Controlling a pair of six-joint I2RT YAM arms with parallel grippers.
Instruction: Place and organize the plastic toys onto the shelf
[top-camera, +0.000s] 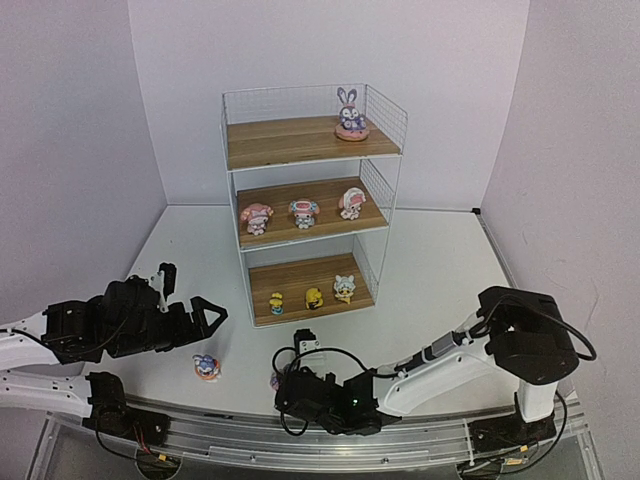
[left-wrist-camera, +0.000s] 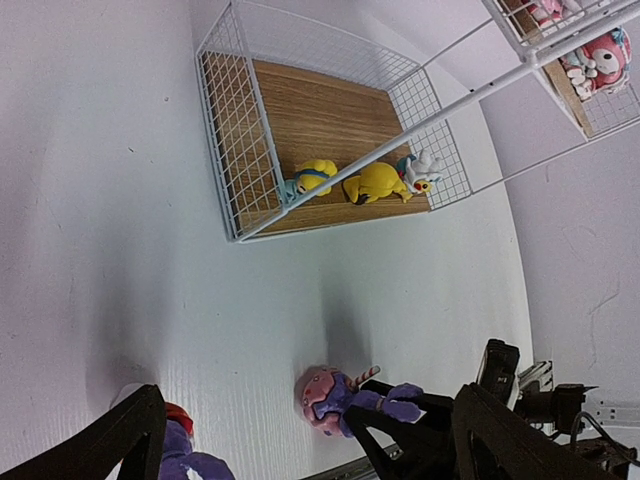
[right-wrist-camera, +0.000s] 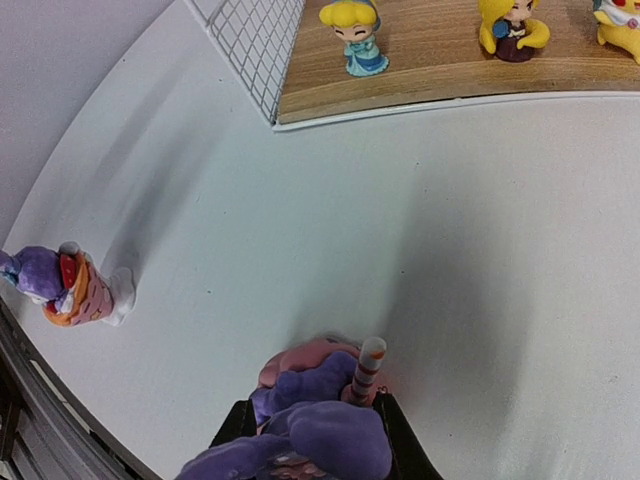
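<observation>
The left arm (top-camera: 90, 330) lies low over the desk (top-camera: 440, 260), reaching from the left edge toward the shelf (top-camera: 310, 150). The left fingers (left-wrist-camera: 115, 435) are spread wide apart and have nothing between them. Near one of them a loose bunny (top-camera: 207, 367) lies on the desk, apart from the shelf. The right arm (top-camera: 520, 345) rises from its base at the right, bends at a high elbow, and slopes down to the left until its wrist is close to the desk near the front edge. The right fingers (right-wrist-camera: 405, 450) are closed at both sides of a held bunny (right-wrist-camera: 320, 425), purple with a pink base; its base looks to touch the desk, but I cannot tell this for sure. On the shelf, the top board carries one shelf bunny (top-camera: 351, 115), upright near the right side. The middle board carries the three pink-and-white figures (top-camera: 304, 212) in a row. The bottom board carries the three yellowish figures (top-camera: 314, 297), also in a row near its front edge.
</observation>
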